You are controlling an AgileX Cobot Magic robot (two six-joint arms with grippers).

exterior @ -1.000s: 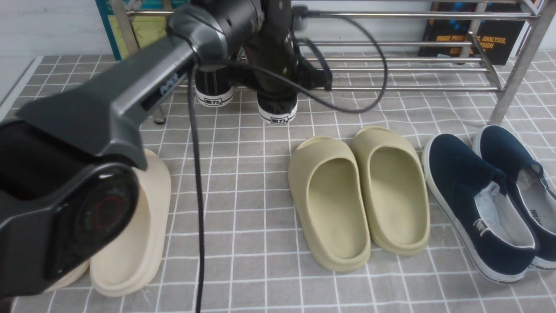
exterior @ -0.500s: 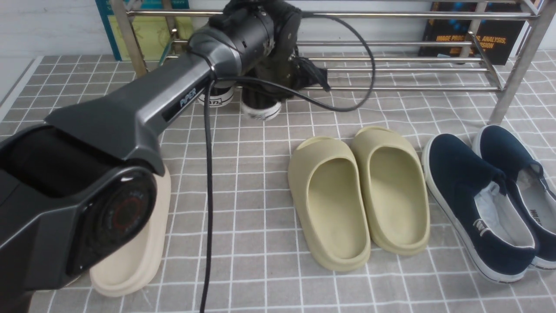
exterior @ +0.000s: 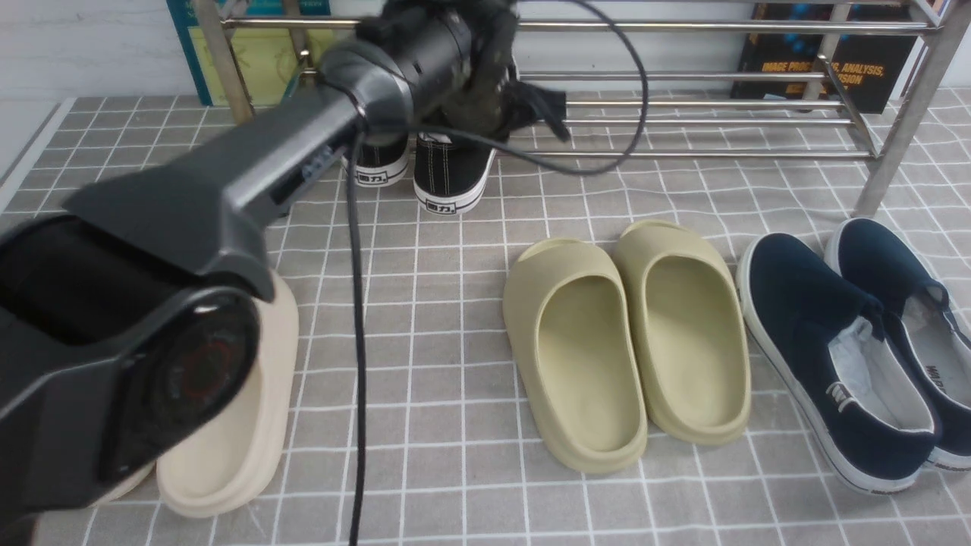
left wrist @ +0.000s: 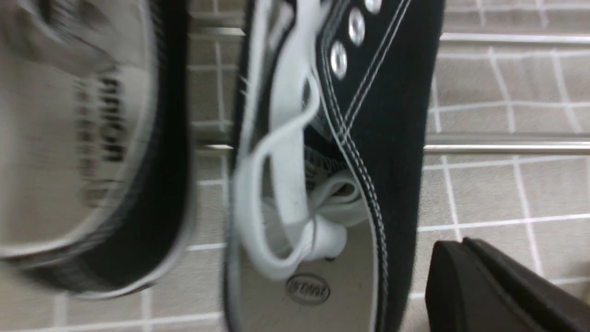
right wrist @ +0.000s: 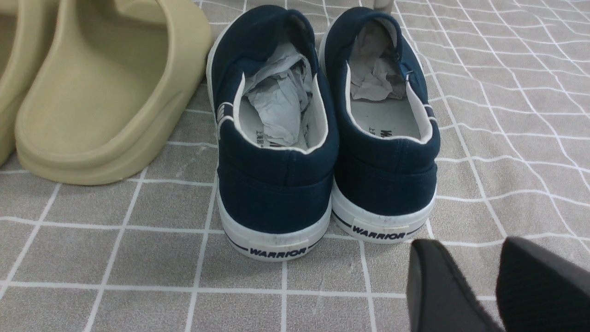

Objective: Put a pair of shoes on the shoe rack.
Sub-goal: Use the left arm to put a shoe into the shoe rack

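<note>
Front view: the left arm [exterior: 250, 167] reaches to the left end of the shoe rack [exterior: 705, 155], and its wrist hides the gripper. Both black sneakers stand side by side, heels toward the robot: the left sneaker [exterior: 377, 163] and the right sneaker [exterior: 453, 178], whose heel pokes out in front of the lowest front bar. The step looks like seating this second shoe. Push it straight along its own length, parallel to its mate, until the sole bears on two bars.

Left wrist view: the left gripper [left wrist: 465, 272] is clenched tight, just beside the laced sneaker's outer wall near the heel. Whether it pinches the collar I cannot tell.

Right wrist view: the right gripper [right wrist: 474, 258] is parted and empty, behind the navy slip-ons [right wrist: 272, 184].
</note>
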